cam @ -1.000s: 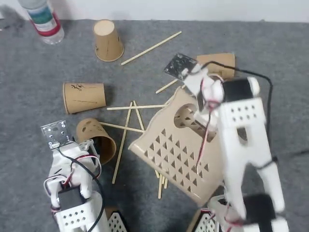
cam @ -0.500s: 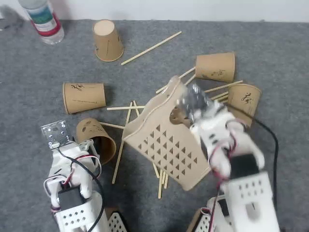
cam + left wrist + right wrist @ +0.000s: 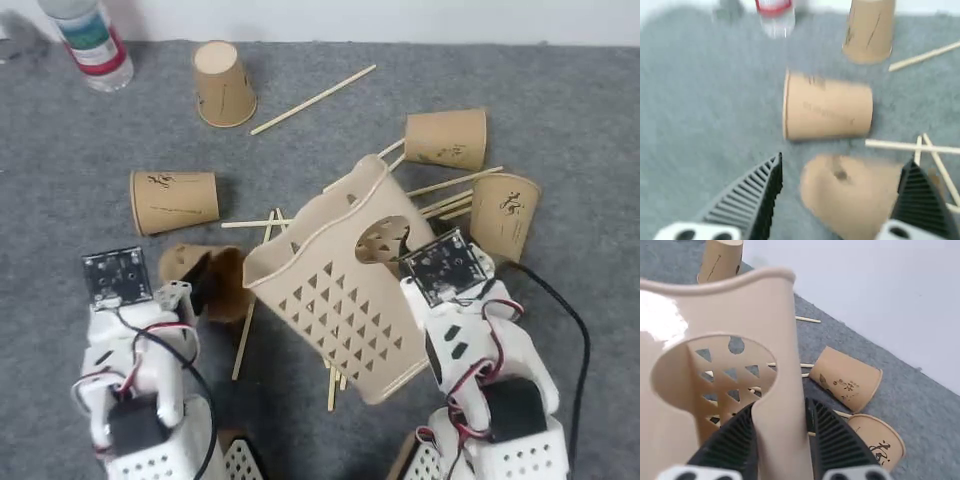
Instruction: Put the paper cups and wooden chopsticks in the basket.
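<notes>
Clamping the basket [image 3: 340,300] wall by its handle hole, the right fingers [image 3: 735,440] held it tilted, probably to angle its mouth for loading, while the left fingers [image 3: 760,190] stood apart astride a lying cup [image 3: 855,195], ready to grip, with other cups [image 3: 173,200] and chopsticks [image 3: 313,99] scattered farther across the surface [image 3: 80,150].

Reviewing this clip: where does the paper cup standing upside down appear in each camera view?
High view: the upside-down cup stands near the table's far edge, right of the bottle.
Left wrist view: it stands beyond the cup lying on its side.
Right wrist view: it stands beyond the basket rim.
Landmark: the bottle stands beside it in the high and left wrist views.
</notes>
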### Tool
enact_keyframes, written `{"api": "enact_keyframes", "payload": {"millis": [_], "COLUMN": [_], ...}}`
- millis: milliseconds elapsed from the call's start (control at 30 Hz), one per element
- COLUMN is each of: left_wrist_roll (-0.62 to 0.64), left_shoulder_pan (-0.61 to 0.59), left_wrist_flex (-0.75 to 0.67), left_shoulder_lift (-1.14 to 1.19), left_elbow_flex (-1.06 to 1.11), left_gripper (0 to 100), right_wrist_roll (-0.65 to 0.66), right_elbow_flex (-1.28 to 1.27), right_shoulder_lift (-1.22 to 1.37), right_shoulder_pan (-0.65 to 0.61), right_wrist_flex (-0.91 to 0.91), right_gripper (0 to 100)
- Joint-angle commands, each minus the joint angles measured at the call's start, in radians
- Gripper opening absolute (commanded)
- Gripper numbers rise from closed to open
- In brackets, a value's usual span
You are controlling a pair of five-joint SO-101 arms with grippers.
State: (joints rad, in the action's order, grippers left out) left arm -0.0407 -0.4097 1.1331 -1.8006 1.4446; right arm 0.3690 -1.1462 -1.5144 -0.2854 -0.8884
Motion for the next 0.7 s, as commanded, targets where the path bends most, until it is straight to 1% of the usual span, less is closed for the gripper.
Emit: {"api": "enact_keyframes", "payload": {"millis": [0, 67, 200, 300, 400, 533, 600, 667], "left_wrist_roll": [-0.140, -0.210, -0.238, -0.235, -0.233, -0.169, -0.140, -0.072], "left_shoulder_pan": [0.026, 0.058, 0.152, 0.230, 0.339, 0.465, 0.534, 0.580], "left_wrist_flex": [0.020, 0.028, 0.115, 0.195, 0.267, 0.347, 0.411, 0.488], "left_shoulder_lift": [-0.023, -0.021, 0.040, 0.183, 0.365, 0.647, 0.793, 0.925], "left_elbow_flex": [-0.209, -0.283, -0.472, -0.662, -0.842, -1.050, -1.167, -1.288], "left_gripper": [36, 35, 35, 35, 35, 35, 36, 36], "right_wrist_roll": [-0.025, -0.049, -0.126, -0.183, -0.212, -0.216, -0.218, -0.216], "right_elbow_flex": [0.018, 0.020, 0.020, 0.017, 0.015, 0.015, 0.014, 0.012], "right_shoulder_lift": [-0.027, -0.027, -0.027, -0.028, -0.028, -0.028, -0.028, -0.028], "right_shoulder_pan": [0.042, 0.061, 0.077, 0.077, 0.077, 0.077, 0.077, 0.077], "right_wrist_flex": [-0.002, 0.004, 0.038, 0.042, 0.042, 0.042, 0.041, 0.036], "right_gripper": [0.7, 0.7, 0.7, 0.7, 0.7, 0.7, 0.7, 0.7]}}
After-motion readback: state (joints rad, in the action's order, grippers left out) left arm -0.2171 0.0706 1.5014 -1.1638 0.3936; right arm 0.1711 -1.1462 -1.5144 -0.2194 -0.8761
